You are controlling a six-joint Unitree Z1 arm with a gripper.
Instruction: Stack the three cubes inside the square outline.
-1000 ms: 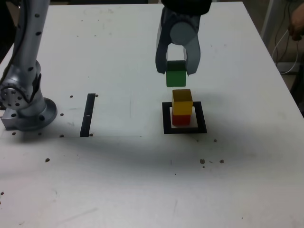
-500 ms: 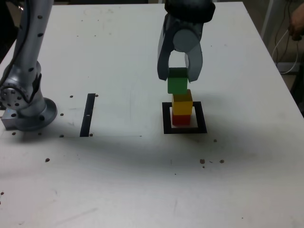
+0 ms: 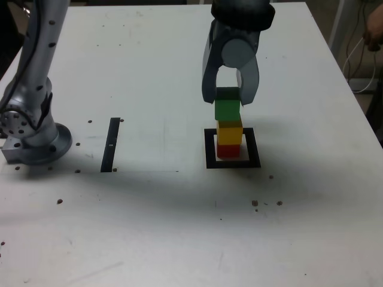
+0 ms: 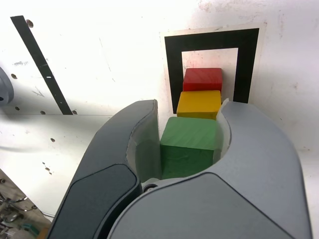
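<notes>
A white table (image 3: 149, 227) fills most of the exterior view, marked with small dark specks and holes. A thin black strip (image 3: 111, 144) is fixed left of centre. White cables (image 3: 353, 57) are seen at the upper right edge.

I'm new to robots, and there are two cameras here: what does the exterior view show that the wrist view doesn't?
The exterior view shows more of the arm's base and more of the table. Only the wrist view shows the gripper pads pressed against the green cube close up. Both show the yellow cube, red cube, square outline and black strip.
</notes>
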